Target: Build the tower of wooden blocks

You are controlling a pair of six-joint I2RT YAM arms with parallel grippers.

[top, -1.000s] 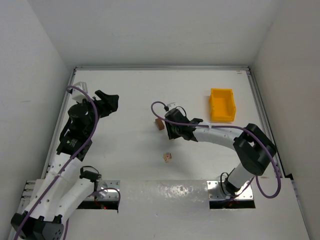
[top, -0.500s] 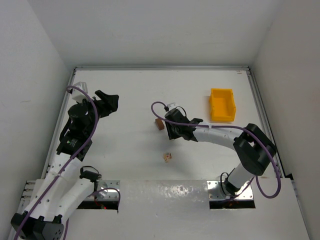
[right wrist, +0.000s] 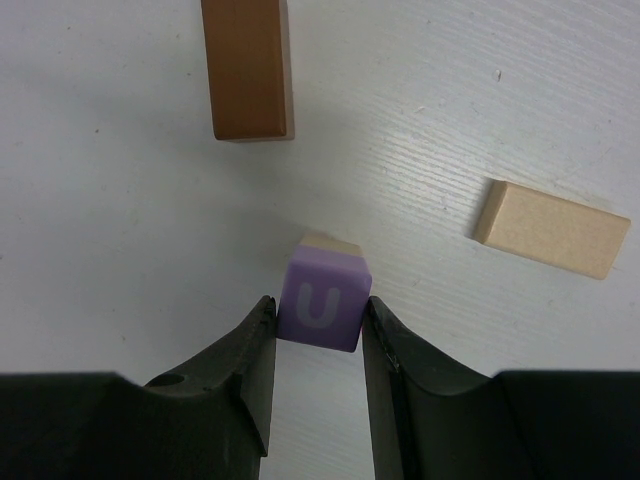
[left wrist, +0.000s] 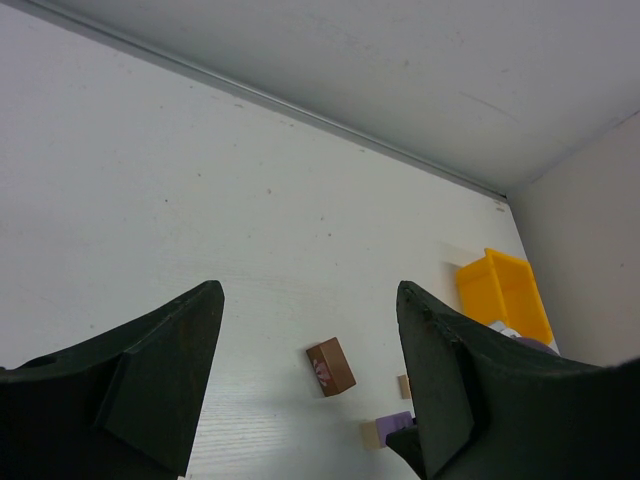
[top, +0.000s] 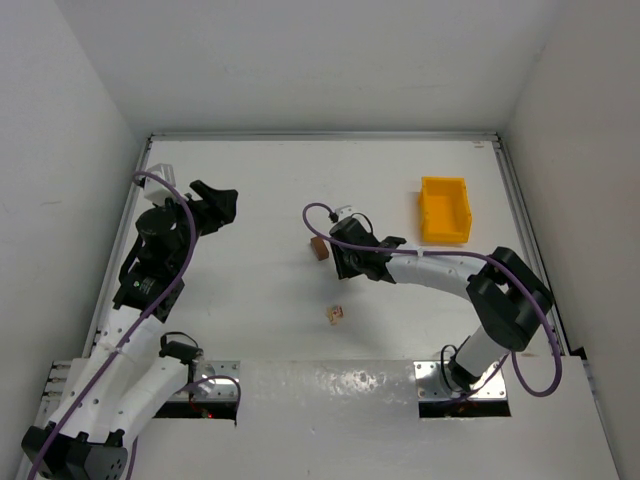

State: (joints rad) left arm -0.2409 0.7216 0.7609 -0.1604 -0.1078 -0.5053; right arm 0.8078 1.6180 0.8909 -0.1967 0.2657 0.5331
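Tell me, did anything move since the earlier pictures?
Nothing visibly moved. The right gripper still clamps the purple block marked U, near the brown block and the flat tan block. The left gripper stays open and empty, raised over the left side. The small block nearer the arms lies where it was.

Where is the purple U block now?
Right wrist view: the purple U block is held in the right gripper, brown block upper left, pale tan block to its right.

A white letter U marks the purple block (right wrist: 320, 305).
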